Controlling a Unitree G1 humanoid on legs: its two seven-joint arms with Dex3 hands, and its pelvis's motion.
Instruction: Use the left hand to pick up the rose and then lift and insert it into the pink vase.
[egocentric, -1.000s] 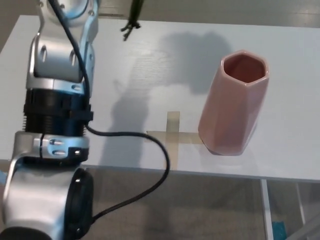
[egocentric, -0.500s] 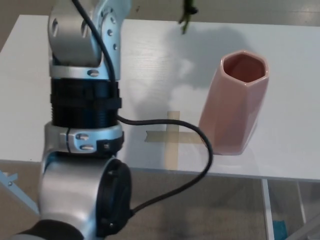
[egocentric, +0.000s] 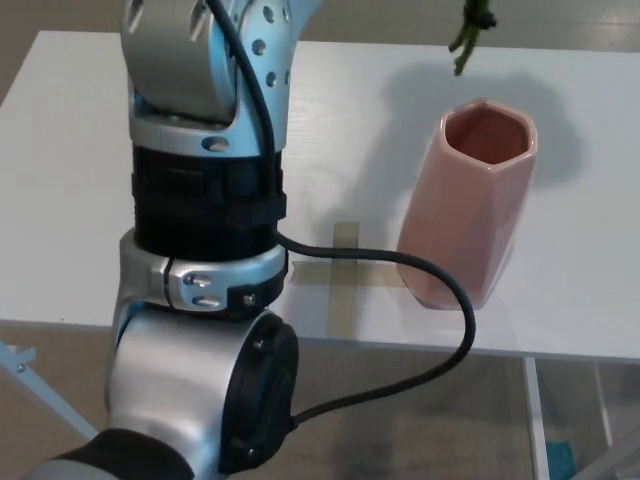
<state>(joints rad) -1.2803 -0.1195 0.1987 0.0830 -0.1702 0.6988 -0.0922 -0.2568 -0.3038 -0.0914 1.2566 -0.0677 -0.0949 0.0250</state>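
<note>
While the left arm (egocentric: 205, 190) fills the view from seven o'clock, its hand is out of frame; no right hand shows. The rose (egocentric: 468, 35) stem hangs at twelve o'clock, above the upright pink vase (egocentric: 468, 205) on the white worktop (egocentric: 60, 200); tape cross (egocentric: 340, 270) beside the vase.

Looks like a lab or test bench: plain white table (egocentric: 60, 180) with tan tape cross (egocentric: 345, 275) marking a spot, bare metal table legs (egocentric: 535, 420), exposed black robot cable (egocentric: 400, 330), plain beige floor (egocentric: 420, 430).
</note>
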